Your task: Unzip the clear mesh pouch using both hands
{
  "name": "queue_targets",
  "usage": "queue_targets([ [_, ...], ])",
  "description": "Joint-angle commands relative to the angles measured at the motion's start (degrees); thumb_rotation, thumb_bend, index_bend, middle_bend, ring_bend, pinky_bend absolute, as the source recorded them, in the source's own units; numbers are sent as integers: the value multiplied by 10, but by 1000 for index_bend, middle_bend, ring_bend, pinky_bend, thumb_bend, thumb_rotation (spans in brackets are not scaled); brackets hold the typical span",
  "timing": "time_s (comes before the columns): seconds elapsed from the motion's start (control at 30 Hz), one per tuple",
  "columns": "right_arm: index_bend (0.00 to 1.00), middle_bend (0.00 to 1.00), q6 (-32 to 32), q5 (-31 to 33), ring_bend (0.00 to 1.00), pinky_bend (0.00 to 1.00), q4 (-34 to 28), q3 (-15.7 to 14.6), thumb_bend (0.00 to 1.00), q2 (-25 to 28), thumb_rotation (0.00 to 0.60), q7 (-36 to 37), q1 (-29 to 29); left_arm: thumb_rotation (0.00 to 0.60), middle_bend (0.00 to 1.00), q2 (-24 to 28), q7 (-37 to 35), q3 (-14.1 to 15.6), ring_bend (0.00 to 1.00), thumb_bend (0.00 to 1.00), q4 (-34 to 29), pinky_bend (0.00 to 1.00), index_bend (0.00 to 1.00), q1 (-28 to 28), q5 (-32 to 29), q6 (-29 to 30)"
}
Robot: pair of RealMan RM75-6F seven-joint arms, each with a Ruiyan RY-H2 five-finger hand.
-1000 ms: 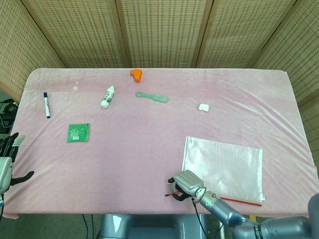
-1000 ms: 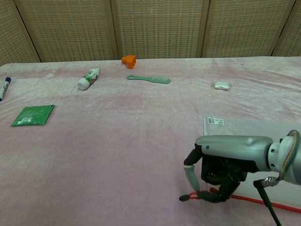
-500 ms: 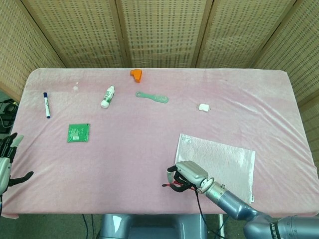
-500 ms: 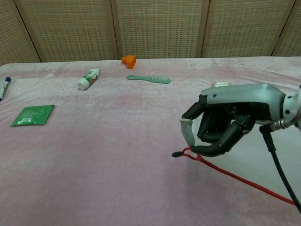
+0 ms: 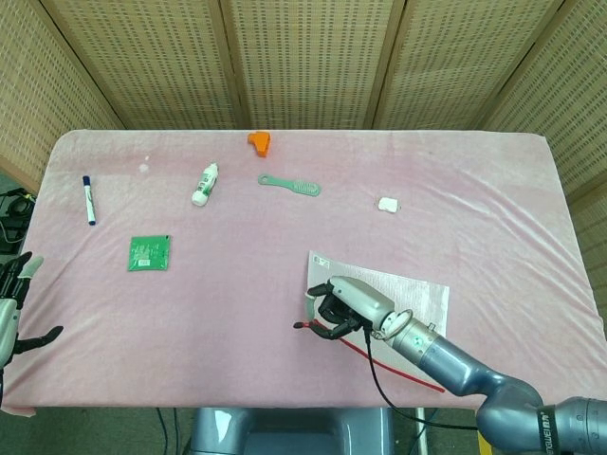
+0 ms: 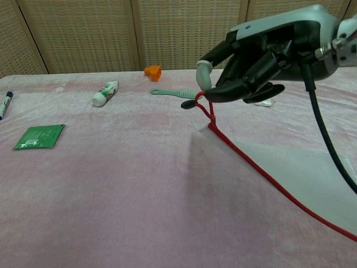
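Observation:
The clear mesh pouch (image 5: 403, 289) (image 6: 290, 167) lies at the front right of the table, its near-left corner lifted off the cloth. Its red zipper edge (image 6: 254, 167) slopes up from the table to my right hand (image 5: 337, 308) (image 6: 251, 58), which pinches the zipper end in mid-air; a small black pull (image 6: 188, 104) sticks out to the left of the fingers. My left hand (image 5: 11, 308) hangs off the table's left edge with fingers spread and nothing in it, seen only in the head view.
At the back lie an orange piece (image 5: 259, 141), a white bottle (image 5: 205, 184), a green comb (image 5: 290, 184) and a small white item (image 5: 387, 203). A blue marker (image 5: 88, 199) and a green packet (image 5: 150, 252) sit on the left.
My right hand has risen and moved left and away from the front edge, pulling the pouch's zipper corner up and dragging the pouch toward the middle. The left hand has barely moved.

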Motion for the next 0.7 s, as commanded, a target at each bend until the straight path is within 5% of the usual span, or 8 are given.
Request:
queue_targets([
  [0.03, 820, 1000, -14, 10, 937, 1000, -9, 18, 852, 14, 600, 20, 10, 600, 0, 0, 1, 0, 0, 0, 1, 0, 0, -2, 0, -3],
  [0.27, 821, 1000, -43, 37, 937, 1000, -16, 50, 852, 25, 600, 65, 31, 600, 0, -1, -2, -2, 0, 0, 6, 0, 0, -3, -6, -6],
  [0.5, 821, 1000, -69, 37, 937, 1000, 2, 42, 852, 16, 600, 89, 30, 600, 10, -7, -40, -1, 4, 0, 39, 9, 0, -32, 24, -39],
  [0.6, 821, 1000, -73, 30, 937, 1000, 11, 39, 853, 13, 600, 94, 26, 600, 253, -27, -99, -6, 186, 0, 76, 193, 0, -62, 66, -50],
  [0.7, 821, 1000, -76, 27, 937, 1000, 16, 40, 853, 13, 600, 98, 25, 600, 582, -59, -157, -9, 476, 0, 118, 458, 0, -109, 119, -70],
])
